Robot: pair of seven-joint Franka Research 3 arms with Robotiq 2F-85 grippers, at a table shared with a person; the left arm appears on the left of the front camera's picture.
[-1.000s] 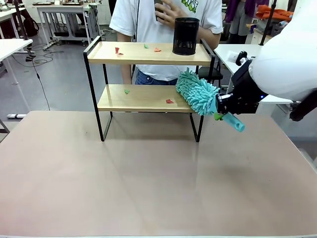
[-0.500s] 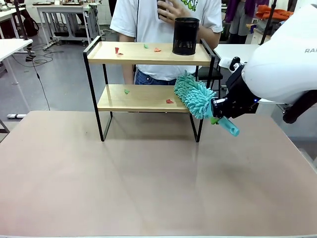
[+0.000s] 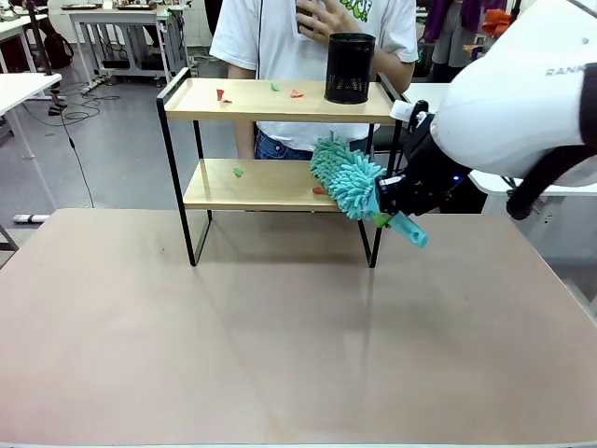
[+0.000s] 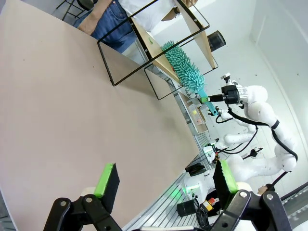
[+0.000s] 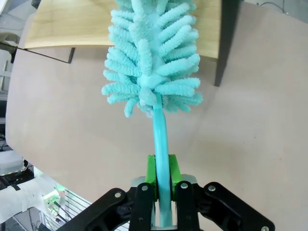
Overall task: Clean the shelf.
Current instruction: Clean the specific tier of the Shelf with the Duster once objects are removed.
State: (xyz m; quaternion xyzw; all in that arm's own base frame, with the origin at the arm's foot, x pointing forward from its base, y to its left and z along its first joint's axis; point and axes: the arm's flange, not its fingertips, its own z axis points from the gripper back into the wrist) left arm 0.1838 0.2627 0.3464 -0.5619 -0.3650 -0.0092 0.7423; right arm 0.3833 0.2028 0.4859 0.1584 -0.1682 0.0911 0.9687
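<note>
At the far side of the tan table (image 3: 280, 327), upright on four thin black legs, the shelf (image 3: 252, 101) — two light wooden boards, one above the other. Just to the picture's left of the right gripper (image 3: 383, 209) in the front view, close enough for the tool to reach in at the shelf's right end. Clamped tight in that gripper, the teal handle of a fluffy teal duster (image 3: 345, 177): in the right wrist view, green pads (image 5: 150, 174) pressed against either side of the handle, no gap left, handle butt poking out behind the fingers in the front view. Head of the duster slanting up and away from the jaws, over the right end of the lower board and against a small red scrap (image 3: 319, 190) there; contact with the wood itself hard to tell. Farther along the lower board, a green scrap (image 3: 239, 172). On the upper board, three more scraps at the left and middle, plus a black mesh cup (image 3: 350, 67) at the right. Behind the shelf, a person (image 3: 280, 37) in a white shirt. Well apart from the shelf, low over the near table, the left gripper (image 4: 166, 180) — jaws spread wide, green pads far apart, nothing held between them, nothing touched.
</note>
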